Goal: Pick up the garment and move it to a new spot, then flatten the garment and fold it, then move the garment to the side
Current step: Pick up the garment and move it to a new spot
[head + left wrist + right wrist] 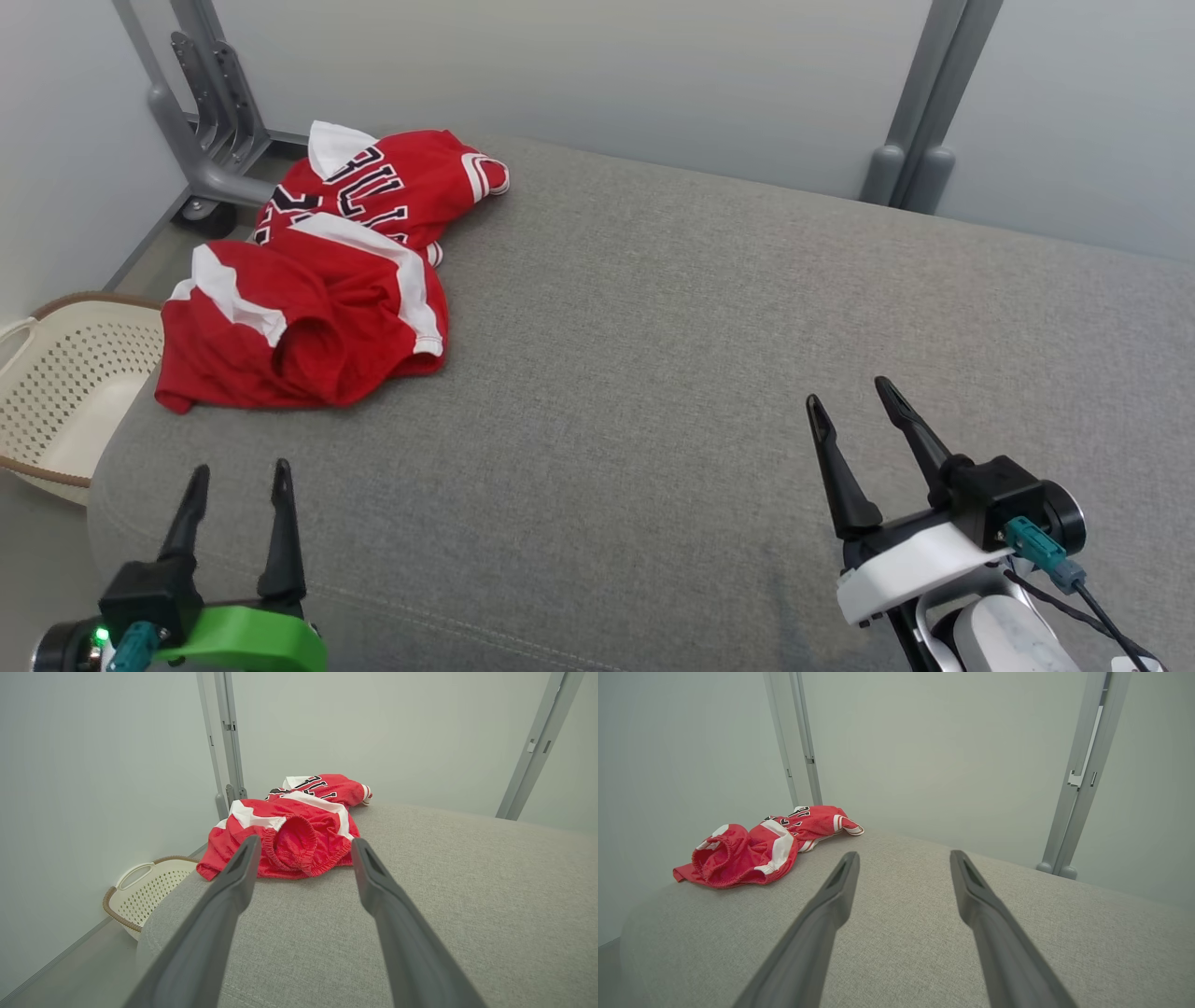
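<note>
Grey padded surface runs under & ahead of both grippers. The stretch ahead of the R gripper looks like room for the new spot.

Red/white garment, crumpled, lies straight ahead of the L gripper, near it but not touching. From the R gripper it's ahead & well off to that gripper's left. Near part has an elastic waistband gaping toward the L fingers. The part w/ black lettering lies beyond, overlapping. Can't tell if 1 piece or 2. Heap sits close to the surface edge on the L gripper's outer side.

Basket is on the floor, outboard of & below the L gripper.

Both grippers: jaws wide, nothing held, hovering over the surface.

Step, prob: 1st pick, not begun. To do it well:
- L goes fwd & down onto the waistband rim. The thick gathered edge should give a sure bite. Pinch cloth only, not padding.
- R crosses to its left for a 2nd hold on the lettered part, so the heap lifts together w/o trailing.
- Lift clear before carrying toward the R side. Dragging likely bunches it more, & a slip near the edge could drop it toward the basket.
</note>
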